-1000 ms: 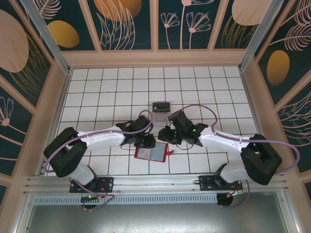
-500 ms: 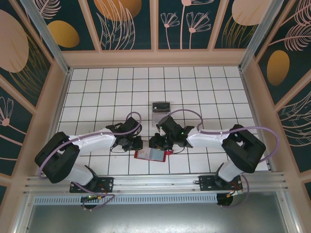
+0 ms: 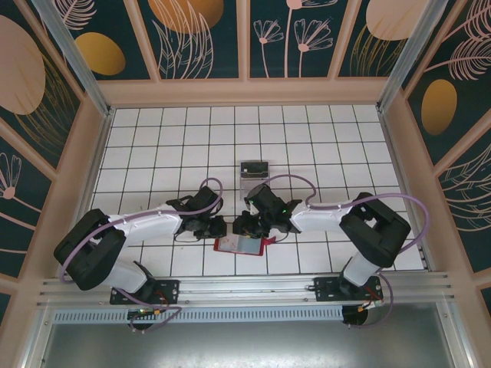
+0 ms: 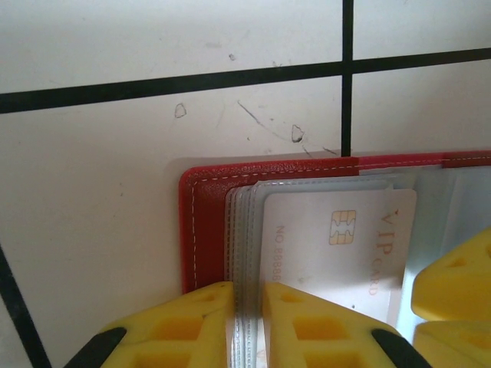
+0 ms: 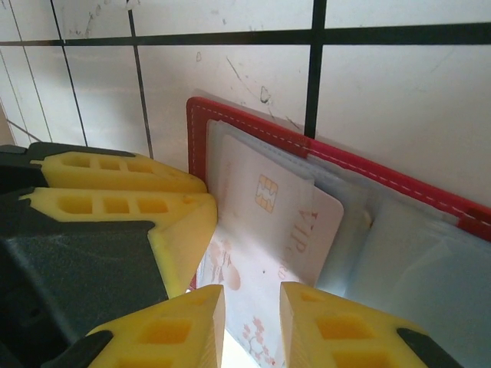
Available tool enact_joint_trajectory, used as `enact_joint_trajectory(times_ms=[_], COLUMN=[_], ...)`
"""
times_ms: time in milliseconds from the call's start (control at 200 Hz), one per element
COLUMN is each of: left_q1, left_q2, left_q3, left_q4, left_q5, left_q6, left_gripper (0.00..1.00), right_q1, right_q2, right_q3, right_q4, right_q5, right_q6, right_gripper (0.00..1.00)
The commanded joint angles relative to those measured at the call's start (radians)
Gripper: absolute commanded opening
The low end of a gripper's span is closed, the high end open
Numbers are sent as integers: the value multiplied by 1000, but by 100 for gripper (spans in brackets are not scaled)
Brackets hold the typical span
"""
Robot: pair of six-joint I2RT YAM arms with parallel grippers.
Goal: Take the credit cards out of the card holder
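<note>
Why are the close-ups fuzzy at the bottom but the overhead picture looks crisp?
Left wrist view: the left gripper, right at the lens, looks soft; the card holder and card are sharp. Right wrist view: bright light washes out the card, and the right gripper is soft. Top external view: even light, crisp grid lines on the table.

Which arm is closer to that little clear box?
Right. The right arm passes close by the clear box, right gripper down at the red card holder; the left gripper sits farther off, at the holder's left edge.
</note>
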Motion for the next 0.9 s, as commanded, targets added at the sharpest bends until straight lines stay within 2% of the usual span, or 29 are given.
enact_joint_trajectory(times_ms=[0, 165, 896], left_q1=[2, 2, 2], left_q2=[26, 28, 35], left_q3=[-34, -37, -33], left_q4=[-29, -24, -10], left_q5=[12, 17, 34], left_q6=[17, 16, 12], left_gripper=[19, 19, 18], right_q1=[4, 0, -2], right_q2=[11, -32, 16], right_q3=[-2, -28, -59], right_q4=[-8, -37, 70], right_q5=[17, 69, 12], right_q6=[14, 29, 62], right_gripper=[25, 25, 25])
